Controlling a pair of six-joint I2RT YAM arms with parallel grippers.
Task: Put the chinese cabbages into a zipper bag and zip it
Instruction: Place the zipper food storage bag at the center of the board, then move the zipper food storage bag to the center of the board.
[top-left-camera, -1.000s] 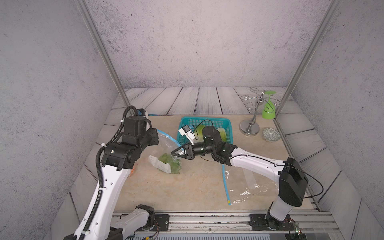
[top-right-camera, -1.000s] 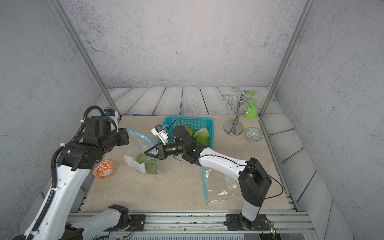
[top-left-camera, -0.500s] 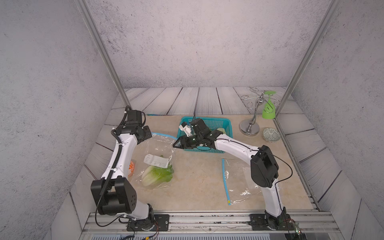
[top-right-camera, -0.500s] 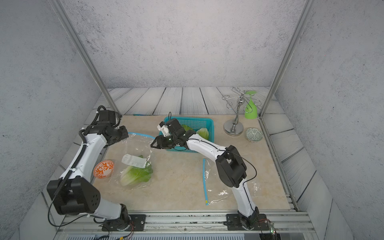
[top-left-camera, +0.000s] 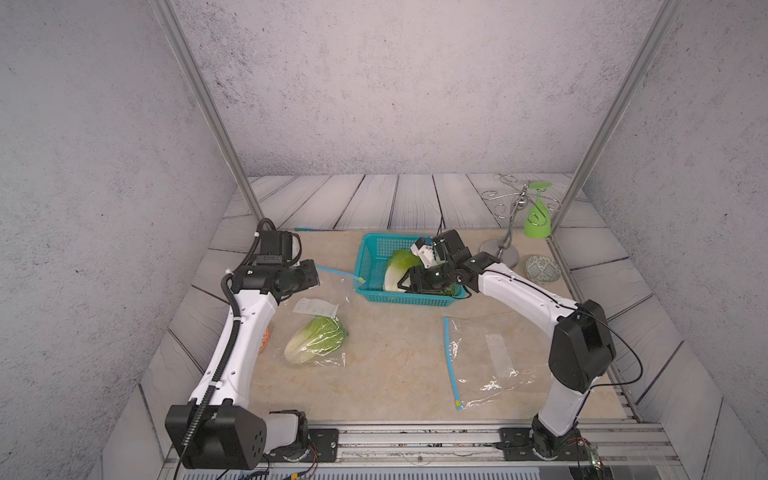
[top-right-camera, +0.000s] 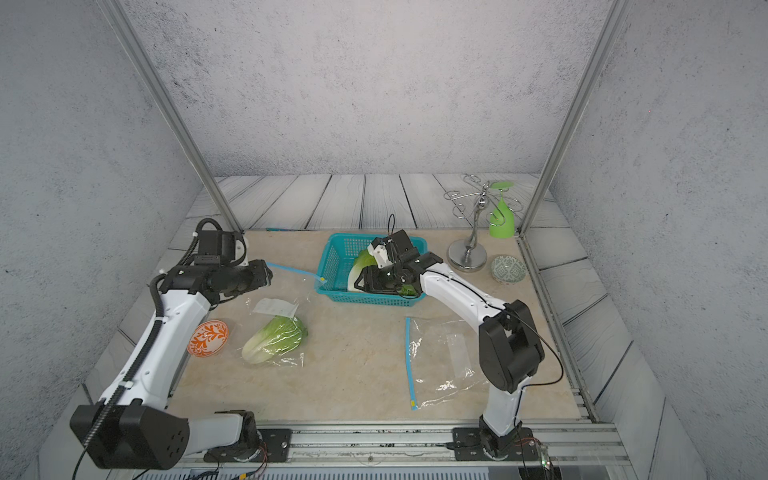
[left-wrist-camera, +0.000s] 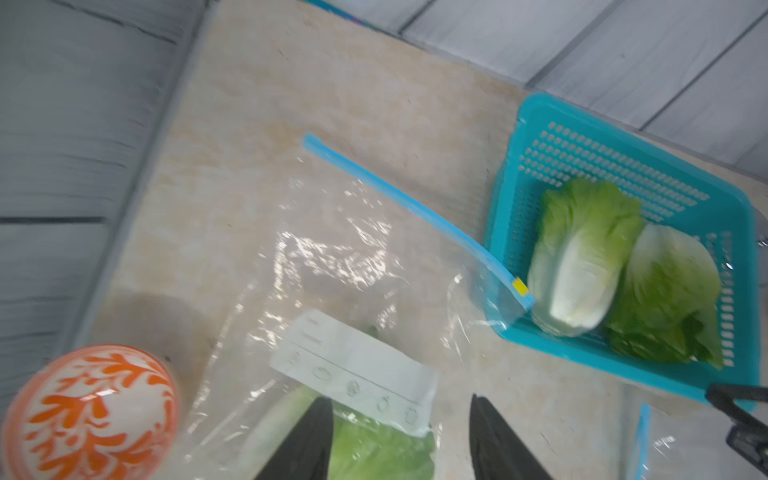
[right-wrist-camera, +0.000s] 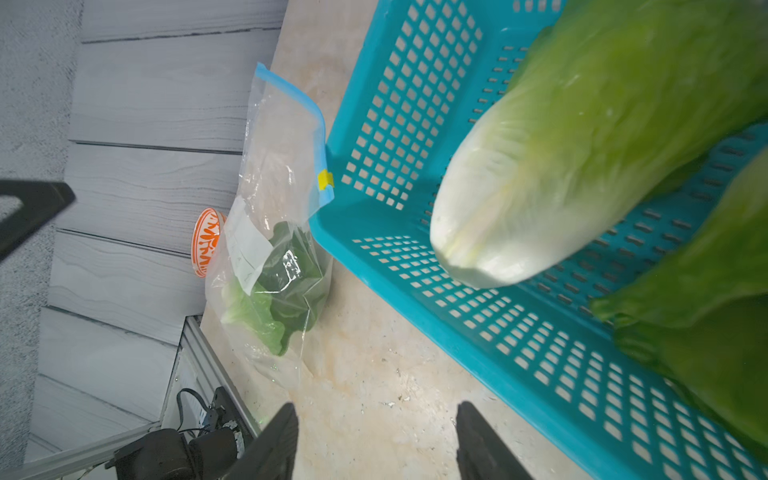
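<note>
On the beige tabletop (top-left-camera: 395, 353), a clear zipper bag (left-wrist-camera: 340, 249) is laid flat with one chinese cabbage (top-left-camera: 316, 338) inside, its blue zip strip (left-wrist-camera: 415, 208) touching a teal basket (top-left-camera: 368, 266). A second chinese cabbage (left-wrist-camera: 577, 257) and a third cabbage (left-wrist-camera: 665, 299) are lodged side by side in that basket. Near the second one's white base the right gripper (right-wrist-camera: 378, 444) is held wide and empty; the left gripper (left-wrist-camera: 401, 440) is likewise spread, empty, above the bagged head
</note>
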